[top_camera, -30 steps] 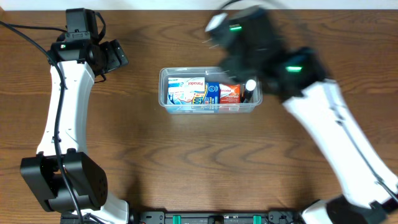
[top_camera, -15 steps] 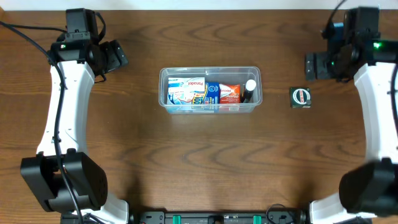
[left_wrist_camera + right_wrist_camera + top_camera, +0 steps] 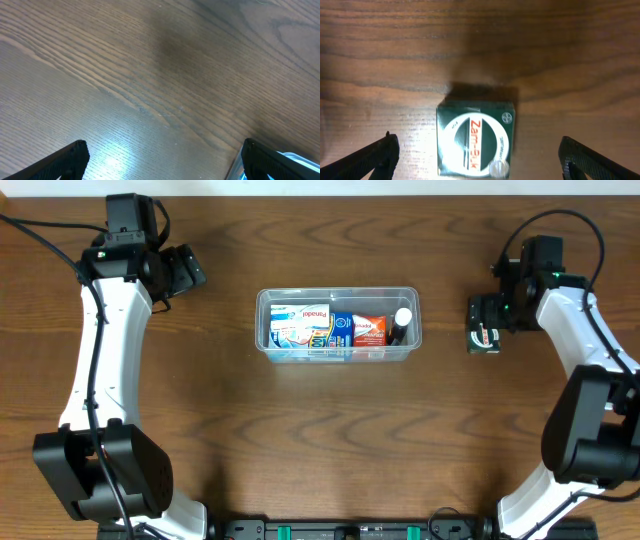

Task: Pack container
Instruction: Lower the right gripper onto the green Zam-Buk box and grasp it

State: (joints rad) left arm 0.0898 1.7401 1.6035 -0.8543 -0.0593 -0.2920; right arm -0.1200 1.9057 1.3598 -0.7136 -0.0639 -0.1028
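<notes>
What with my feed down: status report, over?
Left gripper open, empty. Right gripper open above green Zam-Buk box, not gripping. Container part-packed. Nothing in the way.

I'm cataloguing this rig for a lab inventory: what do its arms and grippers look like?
Both arms are white, rounded links between black joints. A black cable runs along the left arm; a second cable loops above the right arm, which shows a small green light. The left gripper and right gripper are black, with tapered fingers.
</notes>
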